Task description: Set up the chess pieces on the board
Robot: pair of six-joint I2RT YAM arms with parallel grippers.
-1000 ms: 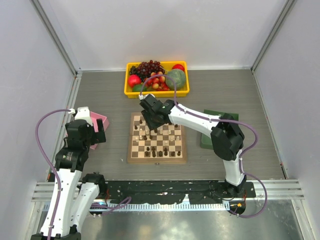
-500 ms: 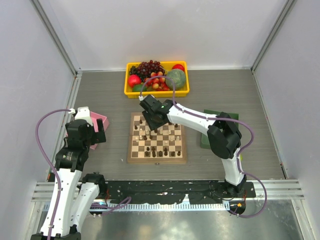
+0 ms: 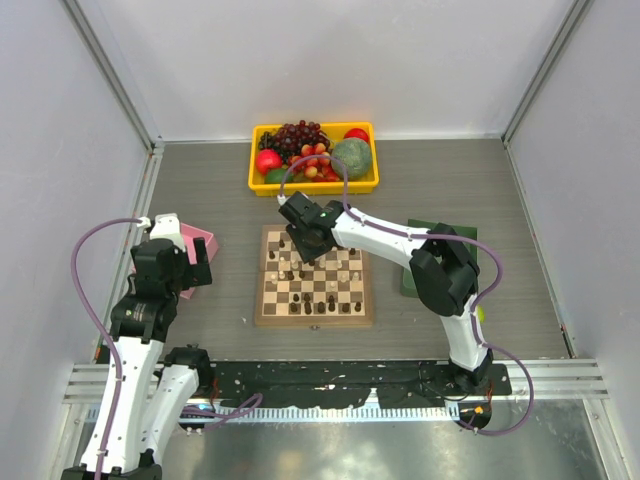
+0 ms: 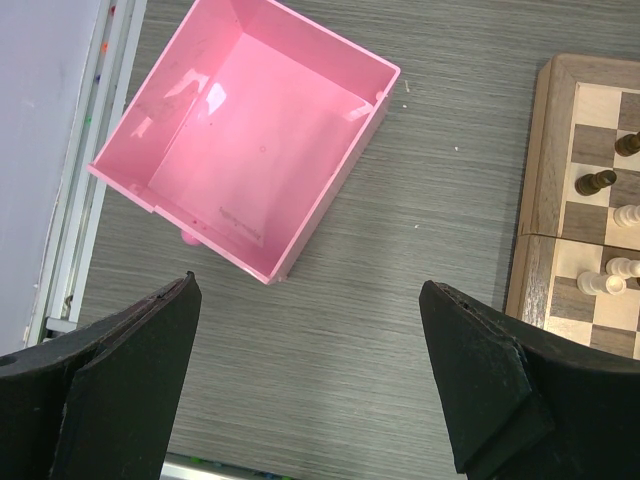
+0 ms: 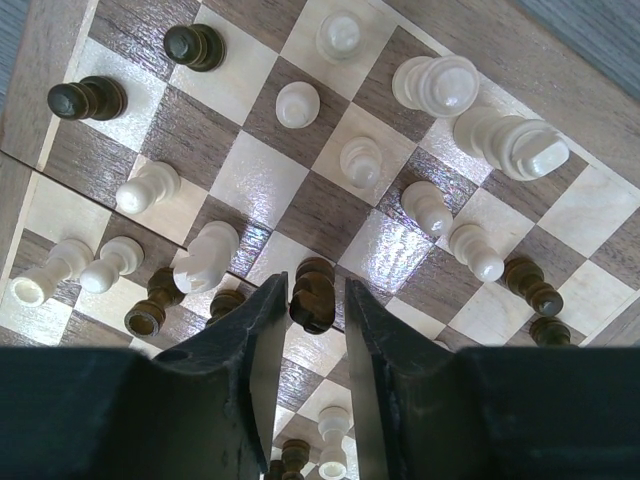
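1. The dark piece (image 5: 312,300) stood on the board (image 3: 315,321), on a square near the board's middle, as the top view showed.
2. The right gripper (image 5: 314,288) hung directly over it, one finger close on each side. I could not tell whether the pads pressed it.
3. Other chess pieces (image 5: 360,160), cream and dark, were mixed across the surrounding squares, not ranked in rows.
4. The board lay at the middle of the table, with a yellow bin (image 3: 314,186) of fruit beyond it and a green tray (image 3: 409,280) just to its right.
5. The left gripper (image 4: 310,288) hovered over bare table with its fingers spread wide and nothing between them, close by a pink tray (image 4: 250,150).
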